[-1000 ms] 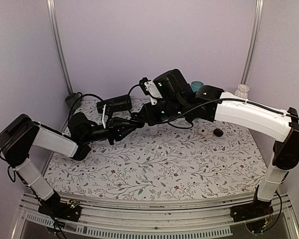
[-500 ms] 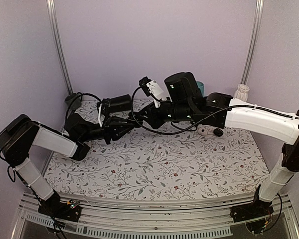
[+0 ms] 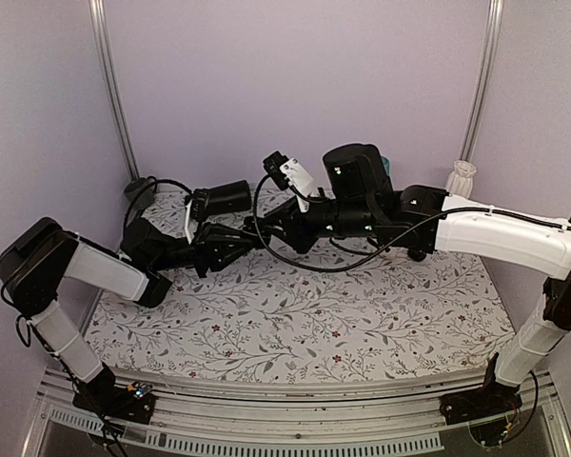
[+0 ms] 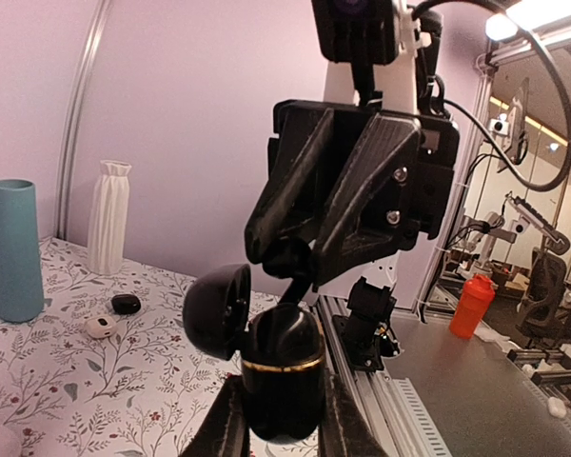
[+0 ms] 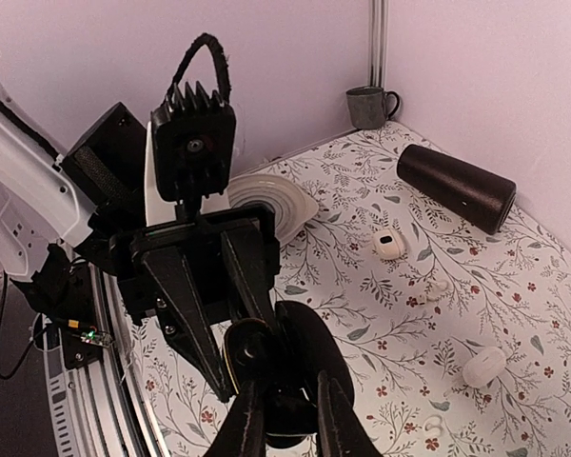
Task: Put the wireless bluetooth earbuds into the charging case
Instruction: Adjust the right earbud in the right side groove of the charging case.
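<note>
Counter [image 3: 362, 314]: floral, action in mid-air over its far left | Left gripper [image 4: 281, 428]: clamped on charging case [image 4: 281, 367], lid open, held aloft | Right gripper [image 4: 290, 271]: has swung in from the right, pinched shut on what looks like an earbud [image 4: 287, 255] just above the open case | Insertion looks imminent.

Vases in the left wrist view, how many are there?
2. A tall teal vase stands at the left edge of the view; a white vase stands just right of it, farther back. Others may be hidden from this view.
</note>
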